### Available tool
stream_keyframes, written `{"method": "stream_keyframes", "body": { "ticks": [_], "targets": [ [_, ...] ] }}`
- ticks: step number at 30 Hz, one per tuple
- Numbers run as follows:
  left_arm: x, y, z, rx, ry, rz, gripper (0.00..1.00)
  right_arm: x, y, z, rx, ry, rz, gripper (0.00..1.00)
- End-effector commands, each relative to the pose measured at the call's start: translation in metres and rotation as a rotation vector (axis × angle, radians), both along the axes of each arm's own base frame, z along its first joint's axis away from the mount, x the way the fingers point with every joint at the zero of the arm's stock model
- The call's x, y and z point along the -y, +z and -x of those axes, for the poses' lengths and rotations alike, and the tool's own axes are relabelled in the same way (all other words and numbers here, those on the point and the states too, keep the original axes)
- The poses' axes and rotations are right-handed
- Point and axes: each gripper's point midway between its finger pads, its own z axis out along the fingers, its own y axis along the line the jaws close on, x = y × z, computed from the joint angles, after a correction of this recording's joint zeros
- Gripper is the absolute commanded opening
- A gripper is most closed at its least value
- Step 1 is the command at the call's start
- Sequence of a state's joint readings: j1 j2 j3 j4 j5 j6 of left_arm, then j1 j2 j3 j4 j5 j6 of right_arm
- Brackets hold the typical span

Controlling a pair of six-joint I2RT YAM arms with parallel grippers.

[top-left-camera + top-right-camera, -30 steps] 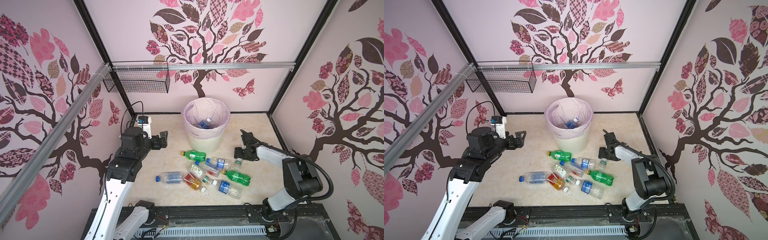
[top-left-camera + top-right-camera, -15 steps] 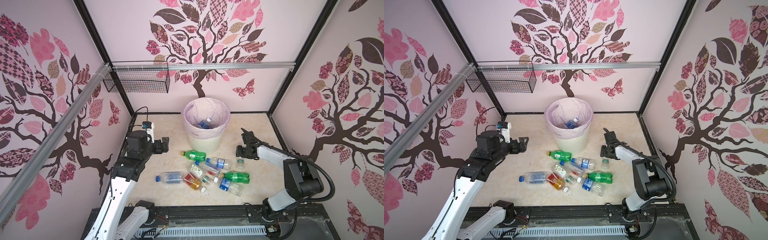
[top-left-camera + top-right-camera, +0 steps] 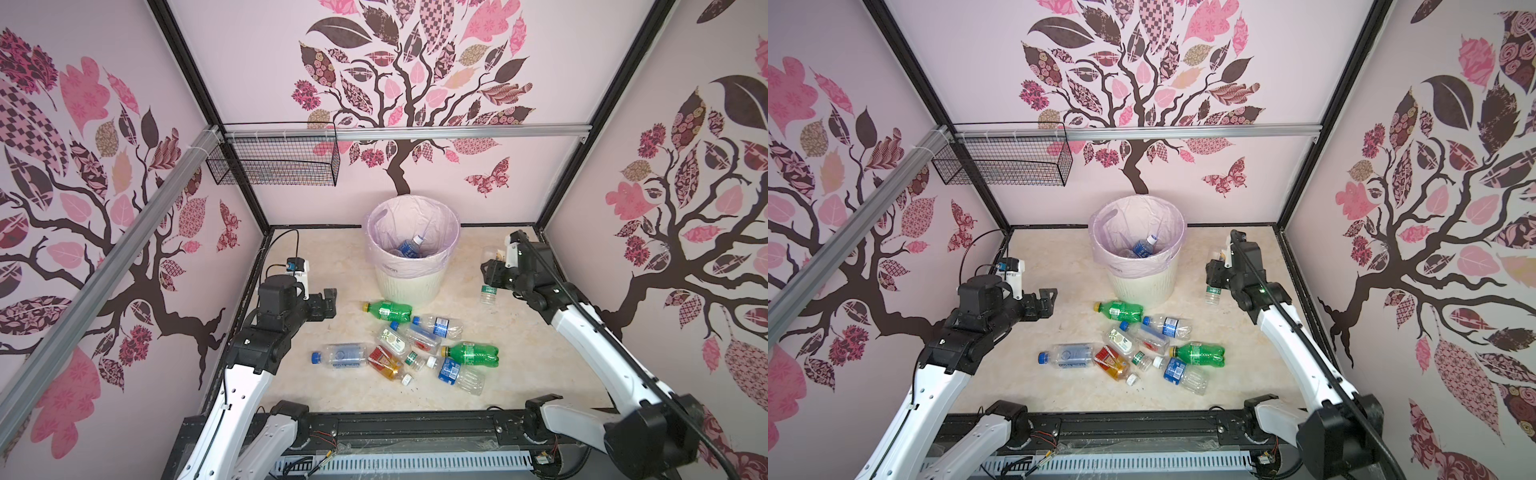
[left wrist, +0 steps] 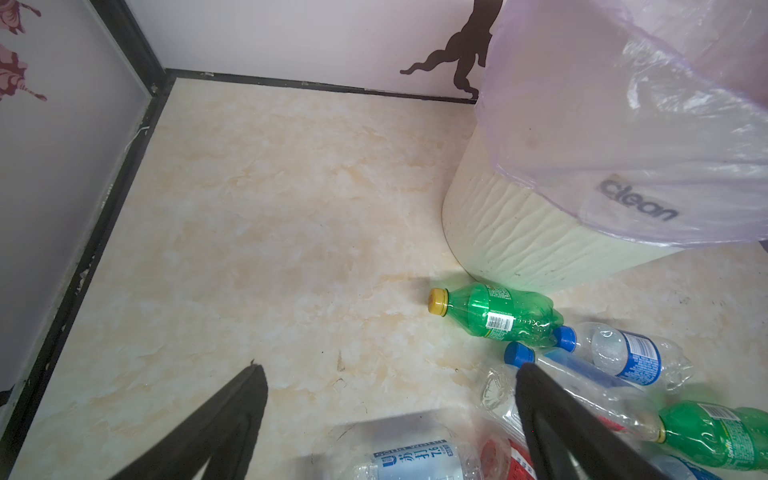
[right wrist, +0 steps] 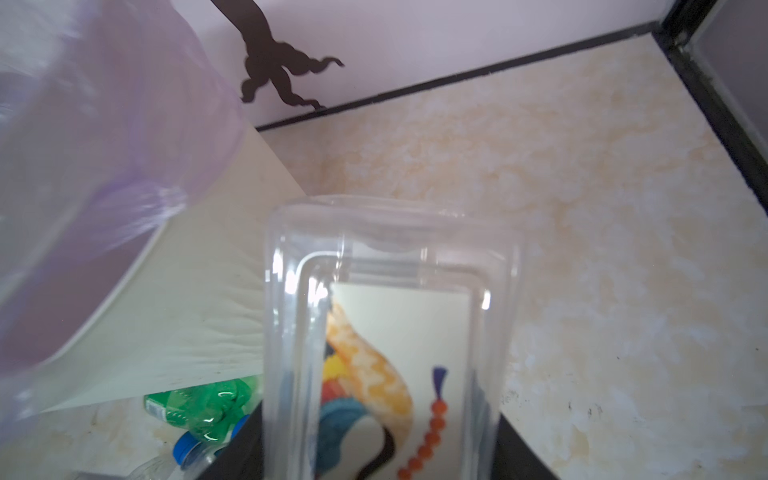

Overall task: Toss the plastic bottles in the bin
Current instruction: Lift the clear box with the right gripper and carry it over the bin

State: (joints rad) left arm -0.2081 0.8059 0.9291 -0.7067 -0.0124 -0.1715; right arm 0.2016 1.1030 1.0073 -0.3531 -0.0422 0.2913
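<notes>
Walls of pale pink printed with tree motifs enclose a cream marbled surface (image 3: 340,257). At the middle of the back stands the bin (image 3: 409,286), cream and ribbed, lined with a pale pink bag. We place everything else relative to it.

**Arms.**
- The left arm reaches in at the bin's left with its forearm near level.
- The left gripper (image 3: 330,303) hangs over bare surface, jaws spread wide with nothing between them.
- In the left wrist view its dark fingers (image 4: 552,411) frame the near edge of the bottle heap.
- The right arm slopes up from its base to the bin's right, with the wrist turned toward the bin.
- The right gripper (image 3: 492,275) is clamped across a clear bottle (image 3: 489,292) that has a green band near its lower end. It holds the bottle roughly upright, near the bin's right side and apart from it.
- In the right wrist view the bottle's squared base and colourful label fill the centre.

**Count of plastic bottles.**
- One is in the grip.
- Nine lie in a loose heap in front of the bin, as far as the overlaps let us count.
  - Two are green bottles (image 3: 388,311) (image 3: 473,354) with yellow caps.
  - One is an amber bottle (image 3: 384,365) with a red label.
  - Six are clear.
- Inside the bin we make out one blue-labelled bottle (image 3: 409,248). We cannot tell whether more lie beneath it.

One black wire basket (image 3: 274,160) hangs on the wall, above and to the left of the bin.
</notes>
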Motion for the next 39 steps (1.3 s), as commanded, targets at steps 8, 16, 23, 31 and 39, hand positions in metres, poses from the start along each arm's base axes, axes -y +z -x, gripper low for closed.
{"method": "stream_keyframes", "body": {
  "ticks": [8, 16, 23, 31, 39],
  "targets": [
    [0.001, -0.015, 0.000, -0.007, -0.011, -0.008, 0.97, -0.026, 0.078, 0.039, 0.252, 0.202, -0.133, 0.49],
    [0.000, -0.015, 0.004, -0.001, -0.009, -0.004, 0.97, -0.034, 0.094, 0.054, 0.339, 0.272, -0.155, 0.49],
    [0.001, -0.014, 0.003, 0.002, -0.013, 0.000, 0.97, -0.043, 0.117, 0.053, 0.396, 0.325, -0.175, 0.50],
    [-0.001, -0.010, 0.007, 0.007, -0.010, -0.007, 0.97, -0.087, 0.168, -0.012, 0.413, 0.449, -0.269, 0.49],
    [-0.004, 0.002, 0.015, 0.012, -0.010, -0.014, 0.98, -0.147, 0.162, -0.093, 0.255, 0.517, -0.298, 0.88]
  ]
}}
